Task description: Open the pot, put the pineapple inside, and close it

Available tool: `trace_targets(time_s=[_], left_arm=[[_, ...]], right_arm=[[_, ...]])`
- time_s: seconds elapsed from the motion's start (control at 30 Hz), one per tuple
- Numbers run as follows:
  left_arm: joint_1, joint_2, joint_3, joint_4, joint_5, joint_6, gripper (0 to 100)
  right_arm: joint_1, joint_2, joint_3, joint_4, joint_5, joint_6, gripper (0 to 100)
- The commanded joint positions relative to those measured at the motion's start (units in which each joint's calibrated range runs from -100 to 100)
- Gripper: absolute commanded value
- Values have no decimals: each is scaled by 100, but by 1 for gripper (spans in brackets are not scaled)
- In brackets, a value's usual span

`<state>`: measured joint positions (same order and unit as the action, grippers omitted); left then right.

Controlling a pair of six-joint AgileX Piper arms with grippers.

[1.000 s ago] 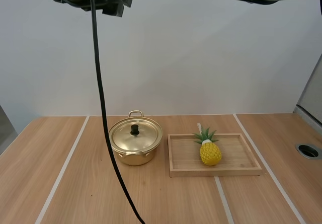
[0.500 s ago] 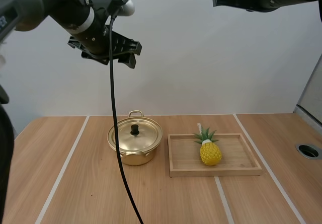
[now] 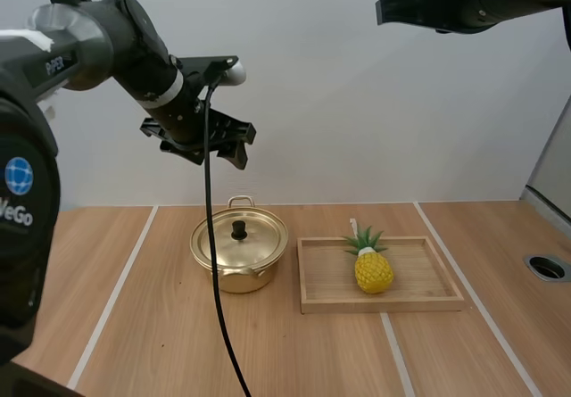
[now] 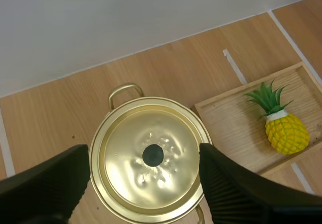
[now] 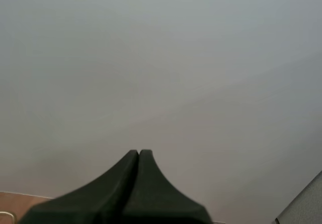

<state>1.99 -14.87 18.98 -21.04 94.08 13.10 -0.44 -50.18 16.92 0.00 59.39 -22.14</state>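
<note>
Left tool (image 4: pixel 144 152) hangs spread wide, well above the gold pot (image 3: pixel 239 254), which sits lidded on the worktop (image 3: pixel 134 343) just beside the wooden tray (image 3: pixel 428 302) holding the pineapple (image 3: pixel 373 271). The lid (image 4: pixel 126 168) looks thin, stiff and slick, so I'd take it by the black knob (image 4: pixel 153 155). Right tool (image 5: pixel 138 156) is pressed together, up high. A second on, the left arm has dropped toward the pot; pot and pineapple haven't budged.

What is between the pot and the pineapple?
In the high view, only the wooden tray's rim and a bare stretch of its floor lie between the pot and the pineapple.
</note>
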Motion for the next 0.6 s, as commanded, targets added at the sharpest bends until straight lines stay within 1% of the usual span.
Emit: trace_targets(time_s=[0.0, 0.1, 0.23, 0.37, 0.47, 0.57], left_arm=[[-25, 161, 190, -143, -254, 90, 100], [-86, 293, 382, -117, -416, 122, 100], [-267, 492, 603, -101, -662, 122, 100], [-408, 600, 718, -101, -908, 85, 100], [-439, 674, 800, -67, -1135, 85, 100], [-439, 686, 999, 14, -1608, 85, 100]], right_arm=[[-19, -38, 3, 0, 81, -17, 0], [-19, -38, 3, 0, 164, -17, 0], [-19, -38, 3, 0, 201, -17, 0], [-19, -38, 3, -31, 218, -17, 0], [-19, -38, 3, -31, 325, -25, 0], [-19, -38, 3, -31, 401, -25, 0]])
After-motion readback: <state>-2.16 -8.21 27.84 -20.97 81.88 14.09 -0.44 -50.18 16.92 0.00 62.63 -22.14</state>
